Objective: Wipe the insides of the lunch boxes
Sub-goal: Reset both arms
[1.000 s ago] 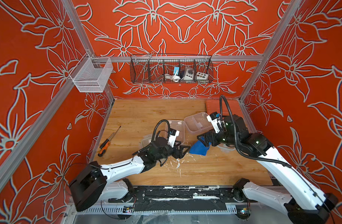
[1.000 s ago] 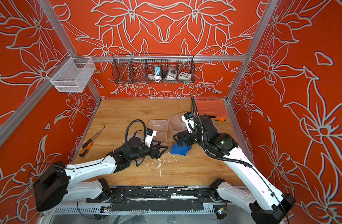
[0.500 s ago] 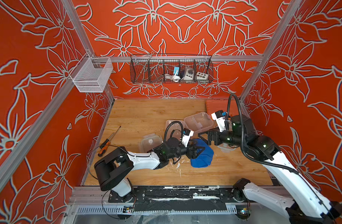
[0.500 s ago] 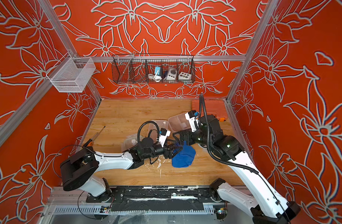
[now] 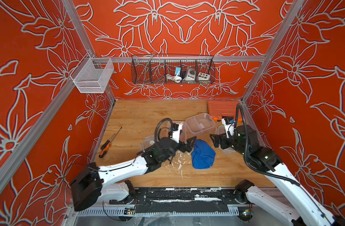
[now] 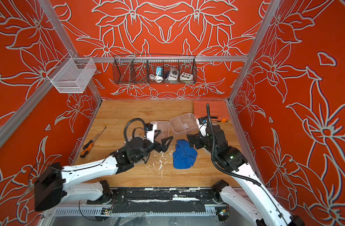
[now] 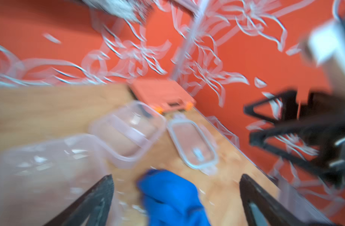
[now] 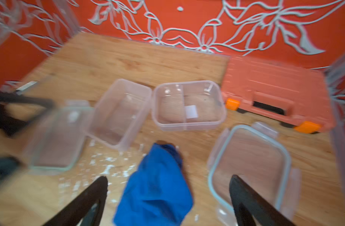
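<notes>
Lunch boxes point(image 5: 200, 125) number two, both open-topped on the table point(image 5: 140, 113), right of centre and toward the rear. A plain box point(image 6: 161, 127) stands beside a divided box point(image 6: 184, 125) with a white label. Corner meets side, touching or very nearly.

One orange case point(image 5: 220, 107) fills the rear right corner, just behind the divided box. Two lids point(image 8: 56, 137) flank the pair. One is by the plain box, partly under the left arm. The other point(image 8: 250, 156) lies along the table's right edge, beneath the right arm.

One blue cloth point(image 5: 203, 154) lies crumpled in front of the divided box, between the grippers. The left gripper point(image 5: 188, 145) has its fingers spread wide and holds nothing. Its fingers are well above the table, clear of the cloth. The right gripper point(image 5: 216, 141) is likewise spread wide and empty, near the cloth but apart from it.

White crumbs point(image 5: 177, 159) litter the wood in front of the plain box. A screwdriver point(image 5: 106, 145) lies by the left edge with a thinner tool point(image 5: 116, 133) alongside.

The table's rear left quarter is bare up to both walls, and a bare strip runs along the front edge. Two wire baskets point(image 5: 172, 71) hang above the table, a black one on the rear wall and a white one point(image 5: 91, 78) on the left.
</notes>
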`<state>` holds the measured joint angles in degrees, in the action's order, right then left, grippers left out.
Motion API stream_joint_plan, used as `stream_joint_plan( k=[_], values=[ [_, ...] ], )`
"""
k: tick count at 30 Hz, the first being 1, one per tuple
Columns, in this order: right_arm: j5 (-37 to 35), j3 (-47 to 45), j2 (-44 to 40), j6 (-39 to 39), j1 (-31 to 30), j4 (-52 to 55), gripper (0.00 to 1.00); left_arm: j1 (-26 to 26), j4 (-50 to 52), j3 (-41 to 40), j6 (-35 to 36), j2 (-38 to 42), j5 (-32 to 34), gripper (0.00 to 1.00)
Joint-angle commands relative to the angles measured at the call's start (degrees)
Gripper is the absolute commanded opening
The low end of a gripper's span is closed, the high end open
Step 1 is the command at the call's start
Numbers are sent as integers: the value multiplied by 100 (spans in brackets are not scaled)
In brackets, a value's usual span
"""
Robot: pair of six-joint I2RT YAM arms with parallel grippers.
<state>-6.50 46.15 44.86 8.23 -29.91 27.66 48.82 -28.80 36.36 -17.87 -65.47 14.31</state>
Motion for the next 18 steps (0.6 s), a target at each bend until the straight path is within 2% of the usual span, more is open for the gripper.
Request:
stream_joint_plan(
  k=[1, 2, 4, 5, 7, 11, 13, 15, 18],
  values=[
    [-1601, -1129, 84, -1549, 178, -2335, 98, -1026, 974, -430, 341, 626, 933, 98],
    [-1789, -1350, 201, -1558, 318, -2821, 98, -1379, 994, -610, 368, 817, 1058, 98],
    [-1915, -1559, 570, -1372, 737, -3429, 98, -1747, 819, -951, 327, 1194, 1728, 98],
    [-2169, -1652, 825, -1149, 934, -3761, 98, -1892, 542, -1164, 490, 1297, 1834, 98],
    [-2052, -1840, 1253, -1161, 1263, -4341, 98, -2122, 11, -1461, 778, 1315, 1849, 98],
    [-2024, -2477, 1965, -1158, 1648, -5842, 98, -2429, -294, -1419, 1350, 933, 1952, 98],
    [-1856, -2777, 2280, -1246, 1753, -6526, 96, -2614, -898, -1613, 1845, 660, 1748, 98],
    [-1821, -3078, 2648, -1173, 1840, -7256, 95, -2935, -1608, -1926, 2291, 541, 1196, 98],
    [-1747, -3588, 3541, -1207, 1948, -9229, 95, -3571, -2206, -2205, 2334, 315, 293, 98]
  ],
)
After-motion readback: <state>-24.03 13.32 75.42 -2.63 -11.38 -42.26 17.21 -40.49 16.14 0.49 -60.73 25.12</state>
